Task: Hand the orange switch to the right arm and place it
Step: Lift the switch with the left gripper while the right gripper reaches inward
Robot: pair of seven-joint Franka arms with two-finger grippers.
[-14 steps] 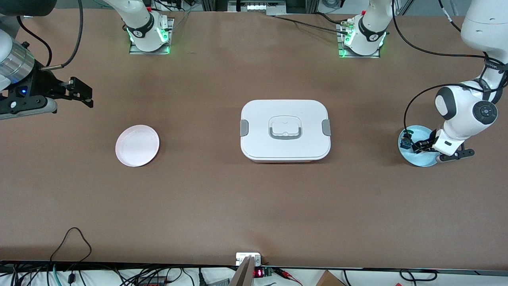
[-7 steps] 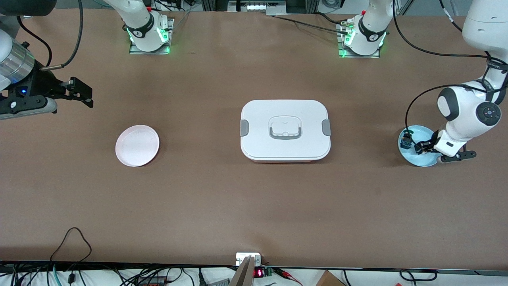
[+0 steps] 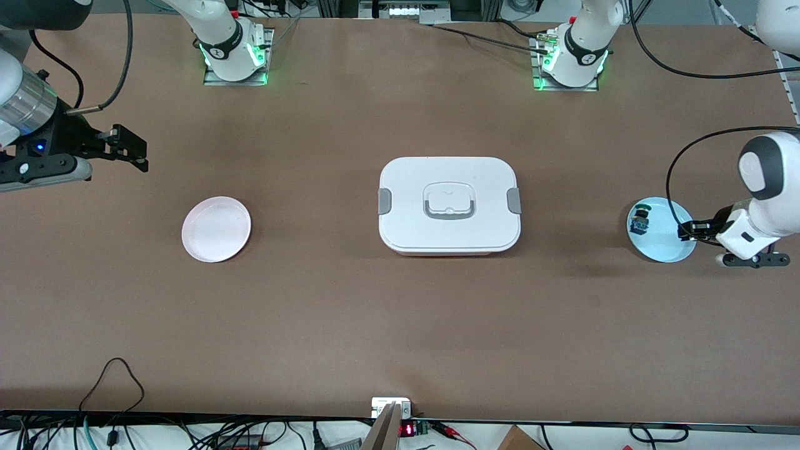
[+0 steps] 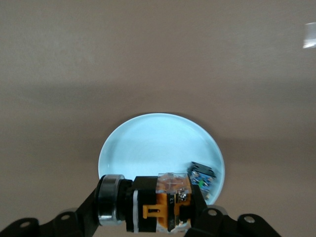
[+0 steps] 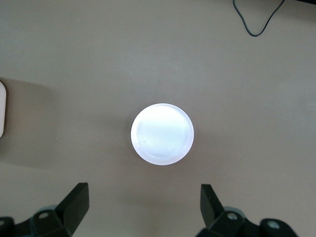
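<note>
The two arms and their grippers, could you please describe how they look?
The left arm is white with dark grey joint caps, a looping black cable and a black linkage gripper, the left gripper. The right arm has a shiny silver wrist cylinder, a blue light and slim black fingers on the right gripper.

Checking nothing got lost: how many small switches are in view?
2. The orange switch is held in the left claw over the blue plate's edge; the green-blue switch lies on that plate. None seem hidden.
</note>
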